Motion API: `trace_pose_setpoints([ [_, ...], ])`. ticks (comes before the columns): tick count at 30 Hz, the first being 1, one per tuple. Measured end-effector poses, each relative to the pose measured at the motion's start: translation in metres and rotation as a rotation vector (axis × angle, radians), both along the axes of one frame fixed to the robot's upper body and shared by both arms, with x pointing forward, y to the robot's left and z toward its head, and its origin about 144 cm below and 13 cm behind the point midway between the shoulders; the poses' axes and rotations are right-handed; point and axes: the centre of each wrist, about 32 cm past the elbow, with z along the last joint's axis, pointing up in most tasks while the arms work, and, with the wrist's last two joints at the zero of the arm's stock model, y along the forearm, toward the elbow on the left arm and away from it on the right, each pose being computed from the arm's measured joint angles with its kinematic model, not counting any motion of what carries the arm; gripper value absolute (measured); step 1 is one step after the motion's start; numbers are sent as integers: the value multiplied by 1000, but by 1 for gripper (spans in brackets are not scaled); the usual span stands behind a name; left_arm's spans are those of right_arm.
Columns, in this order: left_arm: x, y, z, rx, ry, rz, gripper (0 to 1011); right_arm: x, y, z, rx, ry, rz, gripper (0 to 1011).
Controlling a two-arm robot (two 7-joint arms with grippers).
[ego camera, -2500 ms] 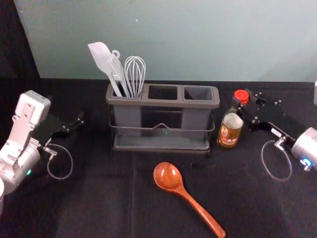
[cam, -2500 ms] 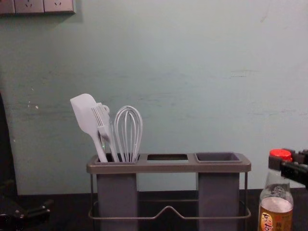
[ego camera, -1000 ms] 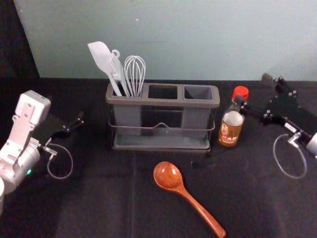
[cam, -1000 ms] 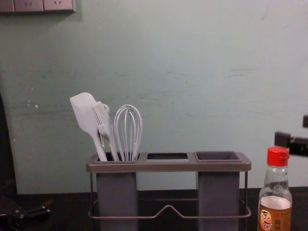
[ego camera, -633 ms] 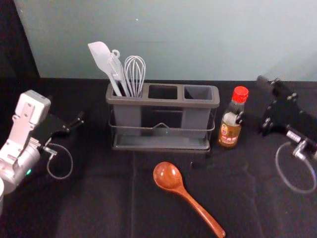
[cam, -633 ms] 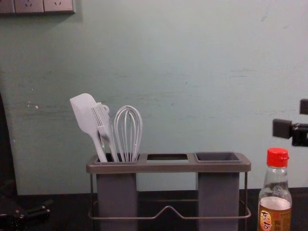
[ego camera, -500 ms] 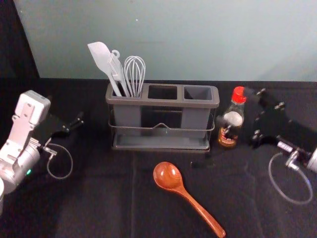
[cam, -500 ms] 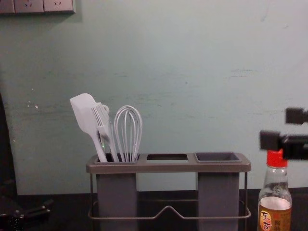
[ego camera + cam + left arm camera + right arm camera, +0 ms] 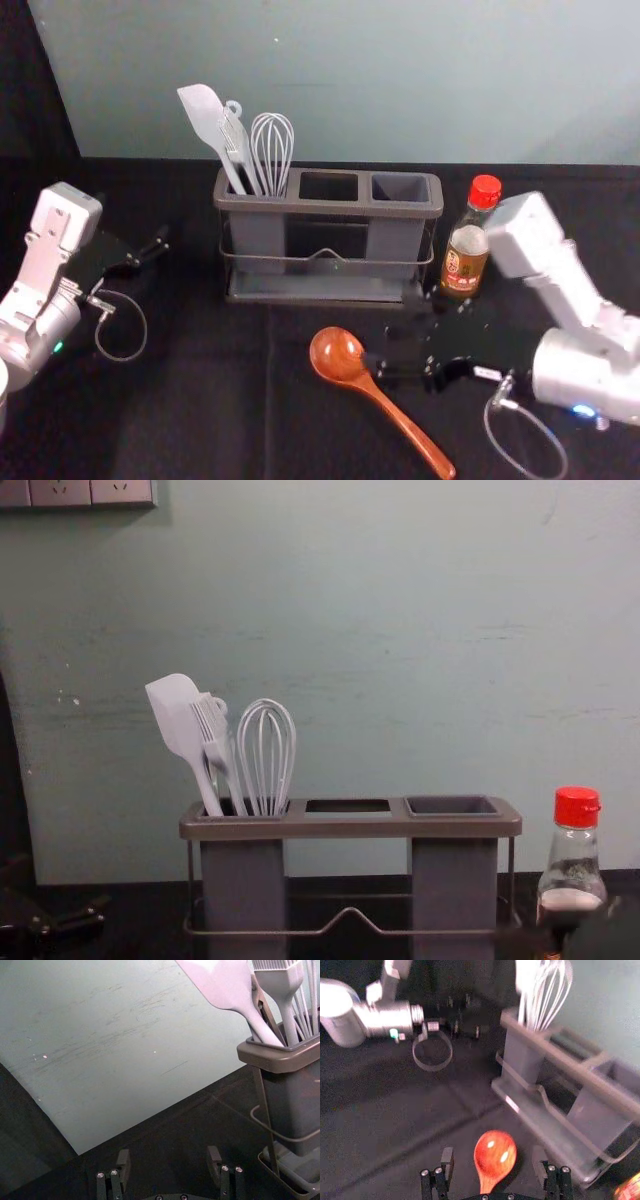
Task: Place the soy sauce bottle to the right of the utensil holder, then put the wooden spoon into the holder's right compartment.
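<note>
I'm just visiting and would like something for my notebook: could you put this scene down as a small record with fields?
Bottle: upright, red cap, to the right of the holder
Wooden spoon: lying on the table in front of the holder
Left compartment: spatula, brush, whisk
Right gripper: open, near the spoon's bowl
Left gripper: open, left of the holder
Spoon in holder: not yet

Clear-glass soy sauce bottle with red cap and printed label (image 9: 465, 262): upright, beyond the right claw (image 9: 388, 340). Grey, rectangular, three-compartment utensil holder (image 9: 330, 208): upright beyond the claw, left compartment occupied. Glossy reddish-brown wooden spoon (image 9: 381, 399): lying, bowl just left of the claw's tips, handle slanting rightward on its near side.
</note>
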Motion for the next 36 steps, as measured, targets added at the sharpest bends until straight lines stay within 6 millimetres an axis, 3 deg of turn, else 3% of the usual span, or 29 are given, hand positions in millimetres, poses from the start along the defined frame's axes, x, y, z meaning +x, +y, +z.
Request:
trace_pose_setpoints([
  [18, 0, 0, 0, 0, 0, 0, 1005, 31, 58, -8, -223, 106, 9, 1000],
  [36, 0, 0, 0, 0, 0, 0, 1005, 49, 78, -27, -251, 157, -9, 1000],
])
